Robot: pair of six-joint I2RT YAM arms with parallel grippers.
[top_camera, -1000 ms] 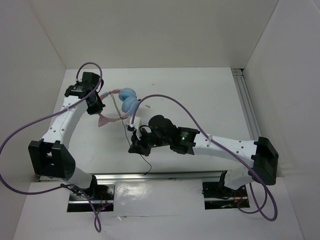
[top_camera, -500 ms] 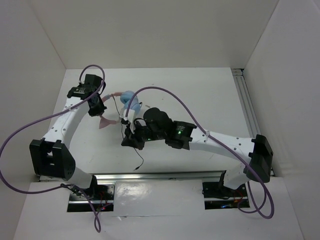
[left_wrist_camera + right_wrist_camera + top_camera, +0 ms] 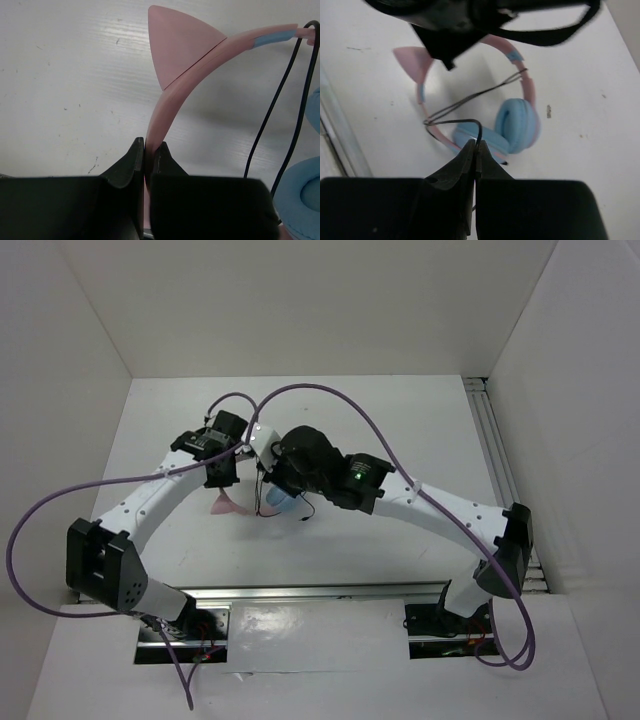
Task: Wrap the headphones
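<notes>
The headphones (image 3: 517, 125) lie low over the table with the light-blue ear cups (image 3: 280, 500) together and a pink cat ear (image 3: 222, 505) pointing left. My left gripper (image 3: 148, 147) is shut on the pink headband (image 3: 172, 95), just below the cat ear (image 3: 177, 45). My right gripper (image 3: 476, 146) is shut on the thin black cord (image 3: 465, 121), which loops across the headband. In the top view the left gripper (image 3: 222, 472) and the right gripper (image 3: 272, 490) sit close together over the headphones, and the right arm hides most of them.
Purple robot cables (image 3: 330, 400) arc above both arms. A metal rail (image 3: 500, 470) runs along the table's right edge. White walls close in the left, back and right sides of the table (image 3: 420, 420).
The left gripper carried the headband right and toward the near side. The right arm swung back over the headphones, drawing the cord in; the loose end no longer trails toward the front.
</notes>
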